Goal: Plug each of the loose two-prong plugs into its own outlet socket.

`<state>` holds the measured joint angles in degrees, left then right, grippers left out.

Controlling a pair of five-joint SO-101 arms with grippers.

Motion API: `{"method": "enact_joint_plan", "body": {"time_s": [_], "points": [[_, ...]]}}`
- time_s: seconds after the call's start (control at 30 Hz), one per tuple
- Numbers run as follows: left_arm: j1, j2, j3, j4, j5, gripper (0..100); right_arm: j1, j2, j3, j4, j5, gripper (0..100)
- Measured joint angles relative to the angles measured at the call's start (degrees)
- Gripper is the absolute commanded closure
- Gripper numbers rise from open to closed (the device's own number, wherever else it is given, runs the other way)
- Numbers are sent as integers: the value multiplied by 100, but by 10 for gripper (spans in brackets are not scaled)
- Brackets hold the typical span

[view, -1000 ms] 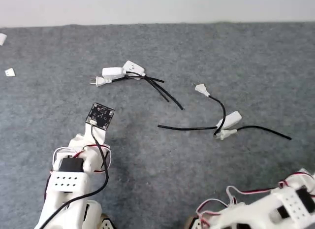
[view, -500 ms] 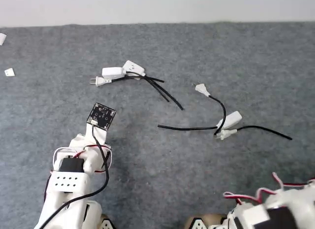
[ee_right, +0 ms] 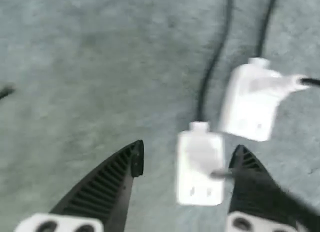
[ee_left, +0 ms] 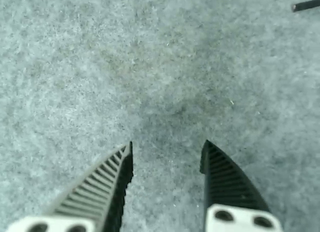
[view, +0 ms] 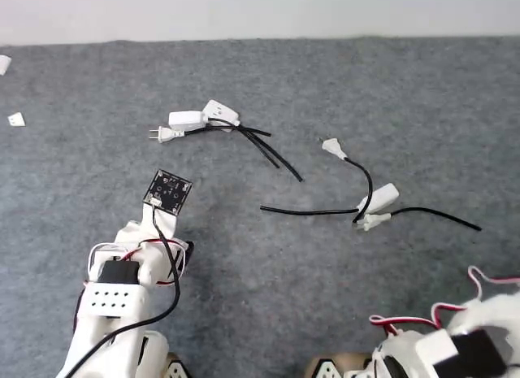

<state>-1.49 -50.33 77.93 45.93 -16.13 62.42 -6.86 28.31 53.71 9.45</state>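
On the grey carpet lie two clusters of white pieces on black cords. At the far left, a two-prong plug [view: 166, 134] lies beside two white sockets [view: 188, 118]. At the right are a small plug [view: 332, 148], a larger white block [view: 382, 197] [ee_right: 250, 106] and a second small plug. My right gripper [ee_right: 189, 151] is open, and another white piece, a two-slot socket, shows between its fingers. My left gripper [ee_left: 167, 151] is open over bare carpet. The left arm [view: 122, 288] stands at the near left, the right arm [view: 455, 345] at the near right edge.
Black cords [view: 268, 146] trail from both clusters across the middle of the carpet, and one cord end [ee_left: 305, 6] lies ahead of my left gripper. Two small white bits [view: 16, 119] sit at the far left edge. A pale wall runs along the back.
The right arm has shifted to the right along the near edge of the table. The left arm and all plugs, sockets and cords have stayed put.
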Motion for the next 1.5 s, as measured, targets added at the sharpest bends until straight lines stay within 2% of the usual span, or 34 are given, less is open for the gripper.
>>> {"method": "enact_joint_plan", "body": {"time_s": [0.17,0.3,0.5,0.93,1.13,1.37,1.5], "points": [[0,0,0,0,0,790,-1029,0,-633,1029,-378,869],[0,0,0,0,0,790,-2013,0,-853,1319,-985,819],[0,0,44,0,0,790,-3253,70,-1037,1336,-2347,786],[0,0,44,0,0,790,-5213,1064,-1160,334,-3358,787],[0,0,44,0,0,790,-5785,1371,-1160,26,-3411,787],[0,0,44,0,0,790,-5741,1767,-1433,-246,-3411,786],[0,0,44,0,0,790,-5556,1890,-1644,62,-3411,786]]}}
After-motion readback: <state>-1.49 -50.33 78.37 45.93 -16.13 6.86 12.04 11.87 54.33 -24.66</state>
